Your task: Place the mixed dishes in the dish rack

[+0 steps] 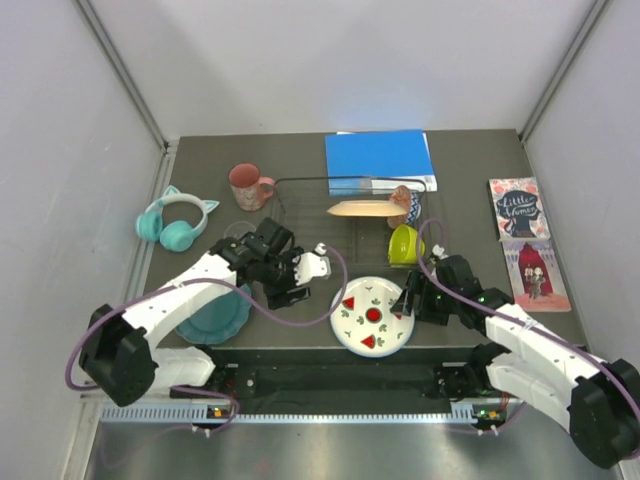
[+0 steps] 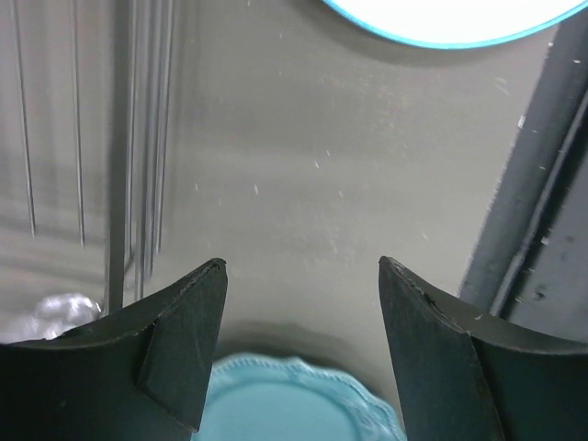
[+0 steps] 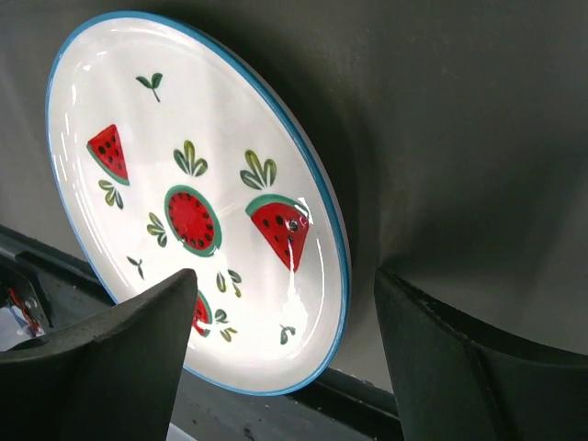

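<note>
The white watermelon plate point(image 1: 373, 315) lies flat near the table's front edge. My right gripper point(image 1: 408, 300) is open at its right rim; in the right wrist view one finger point(image 3: 138, 349) hangs over the plate point(image 3: 193, 193) and the other stands outside the rim. My left gripper point(image 1: 315, 268) hovers open and empty between the teal scalloped plate point(image 1: 215, 315) and the black wire dish rack point(image 1: 300, 215). A peach plate point(image 1: 365, 208) stands in the rack, and the yellow-green bowl point(image 1: 405, 243) sits at its right end. The pink mug point(image 1: 247, 186) and clear cup point(image 1: 238, 235) stand left of the rack.
Teal cat-ear headphones point(image 1: 175, 222) lie at the far left. A blue book point(image 1: 380, 158) sits behind the rack. Two small picture books point(image 1: 518, 208) lie along the right side. The table's raised front rail point(image 3: 276, 413) runs just below the watermelon plate.
</note>
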`<move>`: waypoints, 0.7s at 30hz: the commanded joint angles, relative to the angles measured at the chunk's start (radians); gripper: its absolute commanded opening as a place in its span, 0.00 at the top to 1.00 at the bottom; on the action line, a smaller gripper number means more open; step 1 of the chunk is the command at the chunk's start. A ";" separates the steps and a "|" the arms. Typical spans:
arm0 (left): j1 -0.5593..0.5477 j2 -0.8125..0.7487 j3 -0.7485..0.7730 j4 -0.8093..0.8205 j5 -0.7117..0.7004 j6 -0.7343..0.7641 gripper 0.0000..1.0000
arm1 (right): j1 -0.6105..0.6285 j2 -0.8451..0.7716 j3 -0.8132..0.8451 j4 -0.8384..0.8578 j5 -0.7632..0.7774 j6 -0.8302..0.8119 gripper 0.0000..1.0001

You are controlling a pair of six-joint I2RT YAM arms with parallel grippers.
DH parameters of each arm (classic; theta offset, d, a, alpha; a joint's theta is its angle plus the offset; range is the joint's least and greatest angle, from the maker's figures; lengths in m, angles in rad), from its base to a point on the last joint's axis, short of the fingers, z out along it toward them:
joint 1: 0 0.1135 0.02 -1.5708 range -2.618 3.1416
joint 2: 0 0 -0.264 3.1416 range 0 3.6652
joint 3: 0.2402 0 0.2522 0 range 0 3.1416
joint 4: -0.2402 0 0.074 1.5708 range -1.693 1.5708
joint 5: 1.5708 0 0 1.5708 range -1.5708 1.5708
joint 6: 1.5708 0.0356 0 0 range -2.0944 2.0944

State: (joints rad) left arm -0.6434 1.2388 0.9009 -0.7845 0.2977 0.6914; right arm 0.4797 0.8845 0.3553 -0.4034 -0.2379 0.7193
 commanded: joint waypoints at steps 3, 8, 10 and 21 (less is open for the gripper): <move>-0.055 0.108 0.006 0.129 0.024 0.089 0.28 | 0.028 0.024 0.017 0.029 0.000 0.011 0.25; -0.120 0.155 -0.031 0.182 0.020 0.138 0.28 | 0.028 -0.039 0.008 -0.020 0.017 0.032 0.26; -0.137 0.168 -0.036 0.179 0.018 0.143 0.28 | 0.028 -0.074 0.010 -0.038 0.028 0.045 0.26; -0.225 0.313 -0.014 0.301 -0.014 0.083 0.28 | 0.030 -0.068 0.002 -0.038 0.017 0.046 0.27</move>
State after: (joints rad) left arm -0.8352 1.5146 0.8715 -0.5900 0.2859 0.7963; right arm 0.4976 0.8165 0.3538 -0.4576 -0.2184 0.7609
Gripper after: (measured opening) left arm 0.714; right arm 0.735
